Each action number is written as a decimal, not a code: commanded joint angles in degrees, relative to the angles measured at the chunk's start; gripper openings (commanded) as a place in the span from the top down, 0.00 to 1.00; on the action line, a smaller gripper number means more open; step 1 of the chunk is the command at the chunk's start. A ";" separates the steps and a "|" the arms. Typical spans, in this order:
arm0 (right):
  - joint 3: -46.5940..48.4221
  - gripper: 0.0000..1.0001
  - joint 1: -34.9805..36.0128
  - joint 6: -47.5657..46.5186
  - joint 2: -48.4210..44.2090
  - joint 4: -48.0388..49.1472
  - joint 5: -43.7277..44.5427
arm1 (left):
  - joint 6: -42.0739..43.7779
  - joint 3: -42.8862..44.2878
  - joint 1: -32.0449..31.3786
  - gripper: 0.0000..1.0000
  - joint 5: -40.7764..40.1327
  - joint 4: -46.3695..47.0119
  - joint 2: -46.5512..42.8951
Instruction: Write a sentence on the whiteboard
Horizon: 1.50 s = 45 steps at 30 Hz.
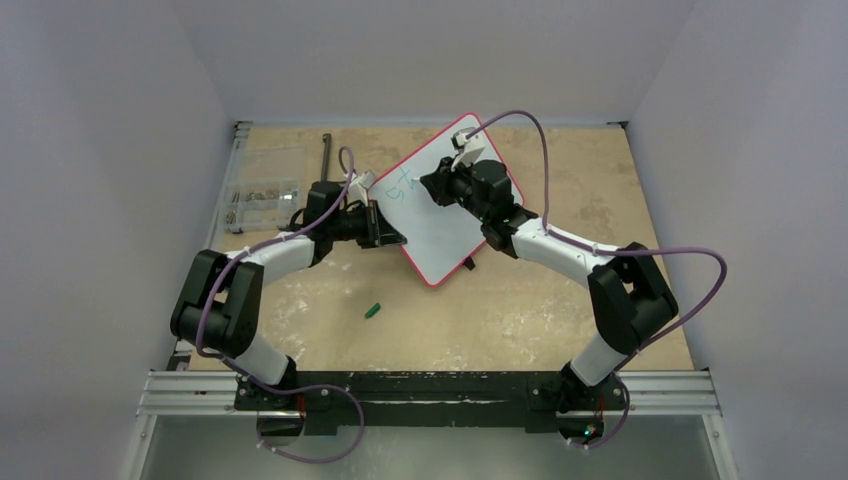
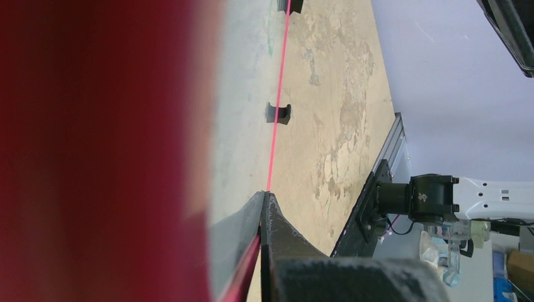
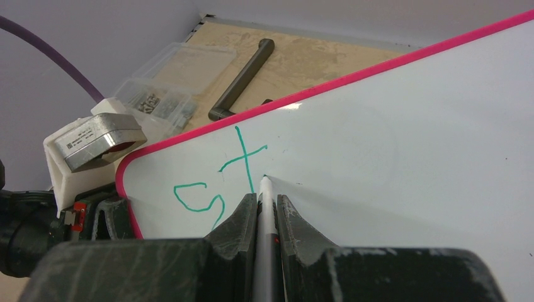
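The whiteboard (image 1: 445, 225), white with a red rim, lies askew at mid table. My left gripper (image 1: 385, 235) is shut on its left edge; in the left wrist view the jaws (image 2: 263, 196) pinch the board's rim (image 2: 274, 126). My right gripper (image 1: 432, 185) is shut on a white marker (image 3: 264, 211) and its tip touches the board (image 3: 409, 157). Of the sentence, only the green letters "s" and "t" (image 3: 220, 182) show, at the board's upper left corner, also seen from above (image 1: 400, 187).
A green marker cap (image 1: 373, 310) lies on the table in front of the board. A clear parts box (image 1: 262, 195) and a black bar handle (image 1: 327, 155) lie at the far left. A black foot (image 2: 278, 113) shows under the board.
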 commanded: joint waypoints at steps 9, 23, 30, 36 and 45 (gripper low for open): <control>2.27 1.00 -0.03 -0.50 -2.98 -1.00 2.09 | 3.72 1.08 -0.77 1.00 -0.20 -1.73 -1.77; 4.46 1.00 -1.09 -0.17 -1.87 -0.82 1.91 | 3.73 1.21 -0.80 1.00 -0.17 -1.88 -1.88; 5.09 1.00 -1.45 0.07 -0.56 -0.59 1.62 | 3.71 1.21 -0.80 1.00 -0.17 -1.90 -1.89; 5.33 1.00 -1.57 0.30 0.58 -0.42 1.20 | 3.70 1.20 -0.78 1.00 -0.19 -1.89 -1.83; 3.83 1.00 -2.01 0.40 1.14 -0.34 1.57 | 3.79 1.35 -0.76 1.00 -0.17 -1.99 -1.75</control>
